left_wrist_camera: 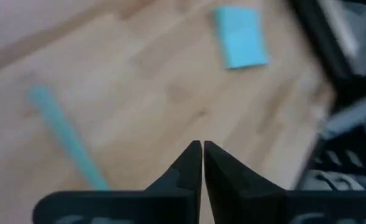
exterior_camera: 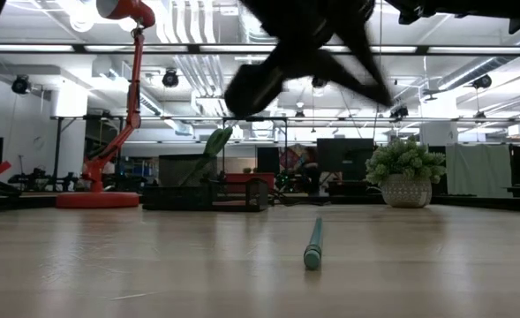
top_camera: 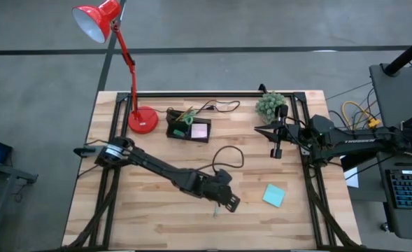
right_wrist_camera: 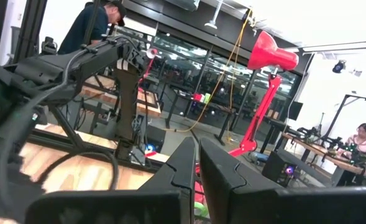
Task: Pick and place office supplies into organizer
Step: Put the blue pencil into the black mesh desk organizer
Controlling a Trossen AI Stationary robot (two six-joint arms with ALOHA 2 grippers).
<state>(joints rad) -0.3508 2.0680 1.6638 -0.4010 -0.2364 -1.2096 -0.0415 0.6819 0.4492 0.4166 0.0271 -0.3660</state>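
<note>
The thin green pencil (top_camera: 215,210) (left_wrist_camera: 64,142) (exterior_camera: 313,245) lies flat on the wood near the table's front. My left gripper (top_camera: 232,204) (left_wrist_camera: 201,148) is shut and hangs above the table just right of the pencil, touching nothing. A teal sticky pad (top_camera: 273,195) (left_wrist_camera: 240,36) lies flat further right. The black organizer (top_camera: 189,129) stands at the far side; a pink pad (top_camera: 199,130) and green-handled scissors (top_camera: 184,115) are in it. My right gripper (top_camera: 276,150) (right_wrist_camera: 198,148) is shut and waits above the table's right side.
A red lamp's round base (top_camera: 143,121) stands left of the organizer. A black cable (top_camera: 224,157) loops across the middle of the table. A small potted plant (top_camera: 270,105) sits at the far right. People show in the room beyond the table.
</note>
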